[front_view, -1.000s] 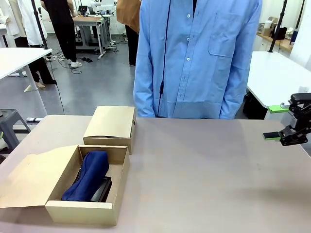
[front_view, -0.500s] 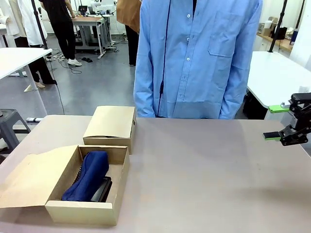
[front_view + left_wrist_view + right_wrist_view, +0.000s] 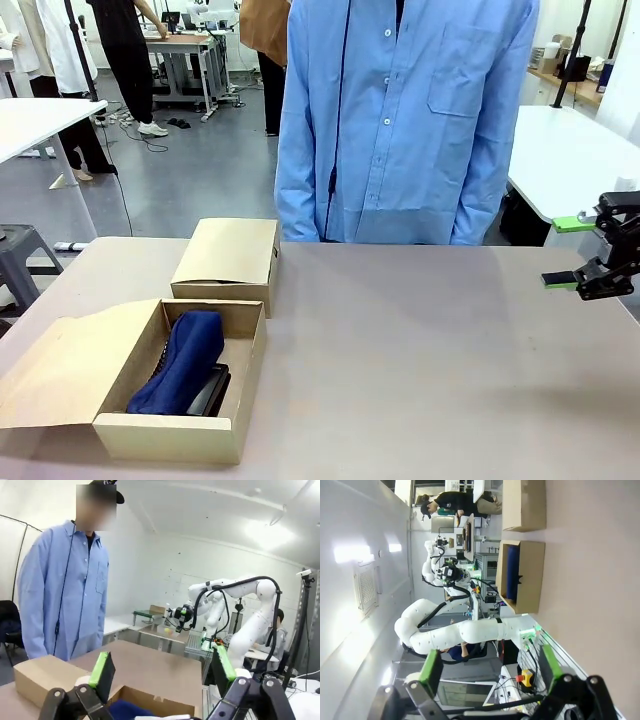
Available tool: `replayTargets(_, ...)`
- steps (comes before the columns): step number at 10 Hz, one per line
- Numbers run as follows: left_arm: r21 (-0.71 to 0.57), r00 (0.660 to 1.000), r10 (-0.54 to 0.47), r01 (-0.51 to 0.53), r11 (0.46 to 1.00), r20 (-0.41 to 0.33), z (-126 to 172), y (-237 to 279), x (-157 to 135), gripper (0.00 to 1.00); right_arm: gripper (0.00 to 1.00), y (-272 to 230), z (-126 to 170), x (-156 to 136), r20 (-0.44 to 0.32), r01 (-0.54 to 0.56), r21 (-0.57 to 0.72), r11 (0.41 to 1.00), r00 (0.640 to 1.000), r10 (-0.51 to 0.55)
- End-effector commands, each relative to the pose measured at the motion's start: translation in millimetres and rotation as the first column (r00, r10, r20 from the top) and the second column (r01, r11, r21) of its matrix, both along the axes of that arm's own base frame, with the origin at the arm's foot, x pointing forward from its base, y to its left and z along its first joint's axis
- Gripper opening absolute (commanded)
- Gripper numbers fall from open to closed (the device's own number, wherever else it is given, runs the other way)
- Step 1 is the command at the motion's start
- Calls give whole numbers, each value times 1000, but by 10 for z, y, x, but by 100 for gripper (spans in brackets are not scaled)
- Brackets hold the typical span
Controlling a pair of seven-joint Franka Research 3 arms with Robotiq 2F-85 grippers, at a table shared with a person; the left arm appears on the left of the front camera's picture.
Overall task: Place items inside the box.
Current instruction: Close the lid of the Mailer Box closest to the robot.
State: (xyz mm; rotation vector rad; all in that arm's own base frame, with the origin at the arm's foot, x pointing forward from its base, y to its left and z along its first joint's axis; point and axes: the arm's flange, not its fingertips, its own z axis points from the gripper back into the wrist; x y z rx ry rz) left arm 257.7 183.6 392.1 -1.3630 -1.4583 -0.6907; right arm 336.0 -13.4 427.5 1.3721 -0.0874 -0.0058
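An open cardboard box [image 3: 240, 340] stands at the table's front left with its flap [image 3: 60, 365] folded out to the left. Inside lies a navy blue fabric pouch [image 3: 185, 355] on top of a black item [image 3: 212, 392] that is mostly hidden. My right gripper [image 3: 565, 252] hovers open above the table's right edge, far from the box, holding nothing. The right wrist view has that gripper [image 3: 490, 669] open, with the box [image 3: 530, 580] and pouch [image 3: 512, 570] far off. My left gripper [image 3: 162, 667] is open well above table height, with the box rim [image 3: 150, 700] and pouch [image 3: 125, 711] in its wrist view.
A second, closed cardboard box [image 3: 228, 255] sits just behind the open one. A person in a blue shirt [image 3: 400, 120] stands at the far edge of the table. Bare tabletop [image 3: 420, 360] stretches from the boxes to my right gripper.
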Motion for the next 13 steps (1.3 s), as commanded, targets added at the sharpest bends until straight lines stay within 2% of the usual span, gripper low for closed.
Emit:
replayTargets(1, 154, 993, 15, -33, 988, 115, -107, -31, 101, 100, 100, -19, 28, -4, 9, 4, 2, 1000, 1000, -4)
replayTargets(2, 303, 971, 96, -162, 939, 221, -278, -18, 228, 100, 100, -19, 28, -4, 9, 4, 2, 1000, 1000, -4)
replayTargets(3, 407, 956, 54, -174, 897, 289, -420, 44, 325, 100, 100, -19, 28, -4, 9, 4, 2, 1000, 1000, -4)
replayTargets(5, 621, 906, -81, -217, 753, 415, -712, 204, 459, 100, 100, -19, 28, -4, 9, 4, 2, 1000, 1000, -4)
replayTargets(6, 675, 888, -79, -284, 681, 453, -806, 272, 501, 100, 100, -19, 28, -4, 9, 4, 2, 1000, 1000, -4)
replayTargets(7, 677, 899, -27, -310, 668, 438, -826, 319, 546, 100, 100, -19, 28, -4, 9, 4, 2, 1000, 1000, -4)
replayTargets(8, 603, 934, -53, -184, 776, 354, 142, 105, 686, 100, 100, -19, 28, -4, 9, 4, 2, 1000, 1000, -4)
replayTargets(11, 603, 934, -53, -184, 776, 354, 142, 105, 686, 100, 100, -19, 28, -4, 9, 4, 2, 1000, 1000, -4)
replayTargets(12, 626, 936, -52, -191, 756, 347, 162, 85, 670, 100, 100, -19, 28, -4, 9, 4, 2, 1000, 1000, -4)
replayTargets(13, 733, 931, -174, -127, 668, 320, 65, 148, 748, 100, 100, -19, 28, -4, 9, 4, 2, 1000, 1000, -4)
